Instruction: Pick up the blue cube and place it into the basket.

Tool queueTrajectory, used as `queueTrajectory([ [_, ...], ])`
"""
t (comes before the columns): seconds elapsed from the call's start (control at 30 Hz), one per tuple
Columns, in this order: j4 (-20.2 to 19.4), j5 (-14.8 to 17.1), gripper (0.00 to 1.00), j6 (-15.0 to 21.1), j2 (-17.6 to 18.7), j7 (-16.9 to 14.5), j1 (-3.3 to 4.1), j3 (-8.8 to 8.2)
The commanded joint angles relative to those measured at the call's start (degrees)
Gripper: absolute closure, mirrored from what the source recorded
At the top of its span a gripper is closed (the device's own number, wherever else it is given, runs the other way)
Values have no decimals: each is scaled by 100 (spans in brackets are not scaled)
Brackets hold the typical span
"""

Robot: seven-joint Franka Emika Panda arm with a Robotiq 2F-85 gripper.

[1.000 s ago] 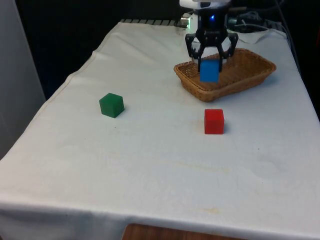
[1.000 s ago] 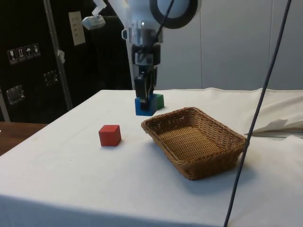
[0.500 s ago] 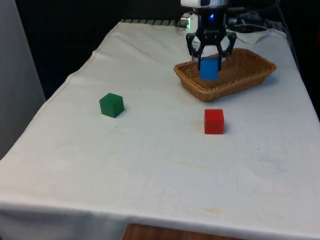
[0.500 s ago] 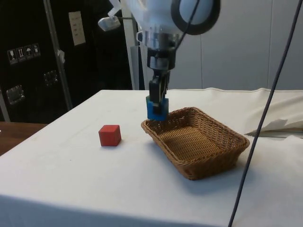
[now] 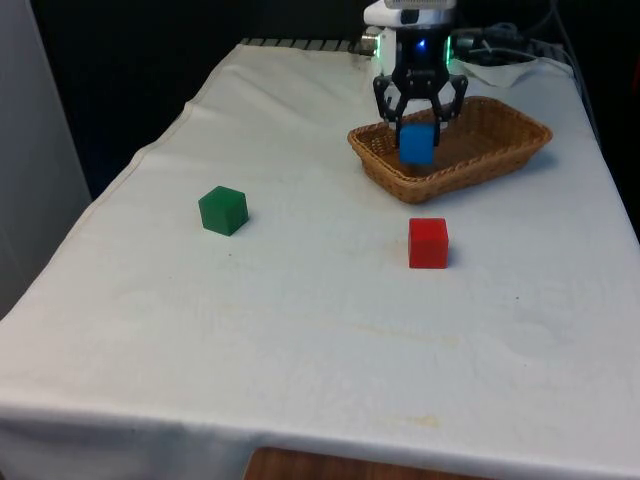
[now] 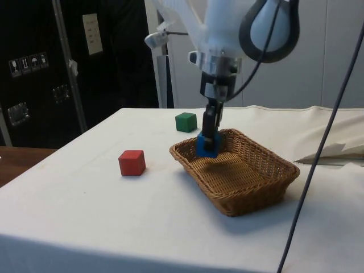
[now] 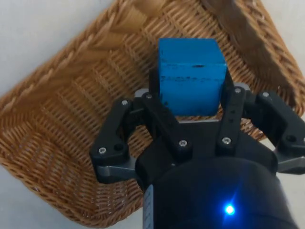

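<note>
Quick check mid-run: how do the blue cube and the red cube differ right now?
The blue cube is clamped in the gripper; the red cube lies free. The blue cube hangs over the basket; the red cube sits on the white cloth outside it, nearer the front camera. Both look like plain cubes of similar size.

Green cube (image 5: 223, 210) (red cube (image 5: 428, 243) apart)

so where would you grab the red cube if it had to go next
Take the red cube across two opposite upright faces, coming straight down from above. It sits flat on the cloth with open space all round it, apart from the basket, so the top approach looks unobstructed.
</note>
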Motion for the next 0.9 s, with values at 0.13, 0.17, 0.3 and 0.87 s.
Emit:
queueTrajectory([
  [0.13, -269, 74, 95, 435, 52, -23, 6, 34],
  [0.17, -309, 69, 95, 493, 69, -23, 0, 34],
  [0.3, -470, 46, 95, 779, 178, -11, -17, 34],
  [0.87, -533, 6, 62, 911, 252, 0, -17, 0],
])
